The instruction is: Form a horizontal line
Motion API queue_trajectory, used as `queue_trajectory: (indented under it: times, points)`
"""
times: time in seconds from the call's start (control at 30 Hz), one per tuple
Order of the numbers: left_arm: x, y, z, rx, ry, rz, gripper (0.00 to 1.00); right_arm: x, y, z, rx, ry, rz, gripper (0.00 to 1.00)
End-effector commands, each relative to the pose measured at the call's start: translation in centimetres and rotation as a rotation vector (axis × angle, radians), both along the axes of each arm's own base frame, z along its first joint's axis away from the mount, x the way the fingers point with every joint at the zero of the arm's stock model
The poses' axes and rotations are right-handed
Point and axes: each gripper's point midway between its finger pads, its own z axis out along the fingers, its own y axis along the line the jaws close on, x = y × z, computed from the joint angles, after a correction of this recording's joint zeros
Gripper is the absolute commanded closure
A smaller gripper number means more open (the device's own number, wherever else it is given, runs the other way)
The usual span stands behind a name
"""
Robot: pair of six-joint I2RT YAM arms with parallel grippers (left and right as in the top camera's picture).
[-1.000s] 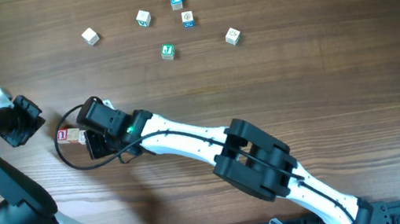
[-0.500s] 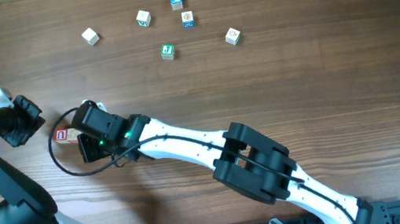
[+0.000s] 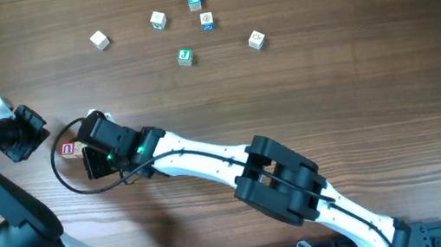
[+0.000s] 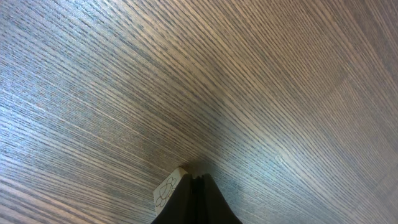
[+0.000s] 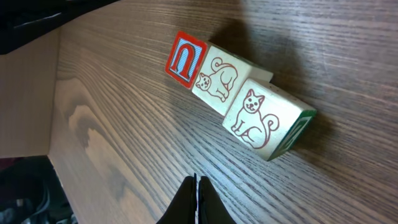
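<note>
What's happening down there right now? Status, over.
Left gripper shut, right gripper shut, neither gripping. Three-cube row touching, just ahead of right gripper. Loose cubes far off, nothing in the way.

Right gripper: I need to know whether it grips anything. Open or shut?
Shut, on nothing: the right gripper has its black fingertips pressed together, apart from the row of three pale wooden cubes.

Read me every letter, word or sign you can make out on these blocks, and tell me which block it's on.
"U", red, in a red frame, seen upside down: end block of the row.
Green mark on the side of the near block: cut off, unreadable.
Scattered blocks in the overhead view: marks too small to read.
No words, brands or numbers; other faces show only cat drawings and a flower drawing.
</note>
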Motion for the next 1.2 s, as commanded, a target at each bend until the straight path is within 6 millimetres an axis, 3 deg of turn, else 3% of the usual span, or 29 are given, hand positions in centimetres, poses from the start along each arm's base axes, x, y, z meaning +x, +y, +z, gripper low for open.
queue_trajectory:
  times: [0.0,0.47,0.57,0.7,0.9,1.17]
  points:
    - [0.5,0.3,0.7,0.008,-0.029,-0.014,0.96,-0.8,0.3,-1.6,-0.006,0.041,0.015,0.95]
    - [0.5,0.3,0.7,0.009,-0.029,-0.014,0.96,-0.5,-0.6,-3.1,-0.047,0.114,-0.06,0.95]
    - [0.5,0.3,0.8,0.01,-0.032,-0.014,0.96,0.5,-2.7,-4.4,-0.132,0.189,-0.24,0.95]
    - [0.5,0.3,0.8,0.01,-0.031,-0.014,0.96,1.9,-3.9,-4.8,-0.142,0.243,-0.325,0.95]
    - [0.5,0.3,0.8,0.01,-0.031,-0.014,0.96,3.5,-3.4,-4.6,-0.088,0.216,-0.33,0.95]
    - [0.5,0.3,0.8,0.01,-0.031,-0.014,0.96,3.2,-2.6,-5.1,-0.06,0.228,-0.3,0.95]
